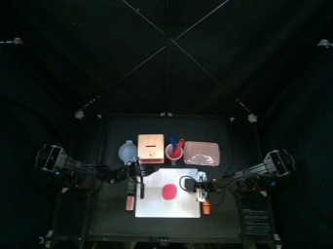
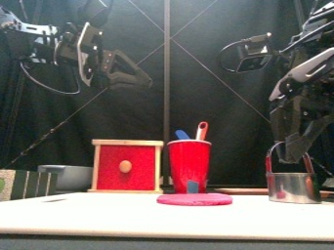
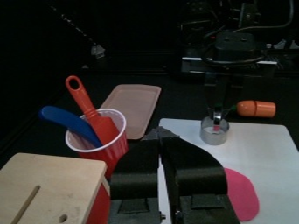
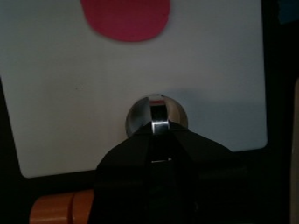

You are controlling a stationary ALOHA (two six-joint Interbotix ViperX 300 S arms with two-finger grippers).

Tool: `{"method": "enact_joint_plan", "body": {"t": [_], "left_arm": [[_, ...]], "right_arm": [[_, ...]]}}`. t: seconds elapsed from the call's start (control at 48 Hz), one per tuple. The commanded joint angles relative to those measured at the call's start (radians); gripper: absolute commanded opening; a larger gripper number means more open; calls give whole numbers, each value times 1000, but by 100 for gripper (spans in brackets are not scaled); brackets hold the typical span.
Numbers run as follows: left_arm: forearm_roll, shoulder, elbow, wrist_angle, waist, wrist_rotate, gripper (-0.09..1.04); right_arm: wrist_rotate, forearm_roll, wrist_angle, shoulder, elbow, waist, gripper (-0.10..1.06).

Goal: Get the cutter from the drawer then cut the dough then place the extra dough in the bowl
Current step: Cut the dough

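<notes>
1. My right jaws are clamped on the wire handle of the cutter [image 2: 292,186].
2. The cutter stands on the white board [image 1: 163,210], apart from the pink dough [image 1: 166,191].
3. My left jaws are partly open and empty, raised above the bench [image 1: 107,212].

The white cutting board's [image 1: 173,211] front strip lies bare. Bowl [image 1: 127,151], wooden box [image 1: 152,147], red cup [image 1: 173,149] and pink tray [image 1: 203,153] line its back edge in a close row. The right gripper [image 3: 219,112], on the cutter [image 3: 215,133], fills its right side, and an orange toy [image 1: 130,202] flanks that side.
</notes>
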Motion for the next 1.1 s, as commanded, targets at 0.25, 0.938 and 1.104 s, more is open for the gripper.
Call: {"method": "enact_joint_plan", "body": {"t": [0.25,0.938,1.104], "left_arm": [[-26,2,32,-8,2,2,34],[-117,-2,91,2,2,2,34],[-118,-2,98,2,3,2,34]], "right_arm": [[-2,-29,-2,100,-242,-6,49],[-5,-14,34,259,-359,-48,49],[-5,11,32,282,-365,-48,49]]}}
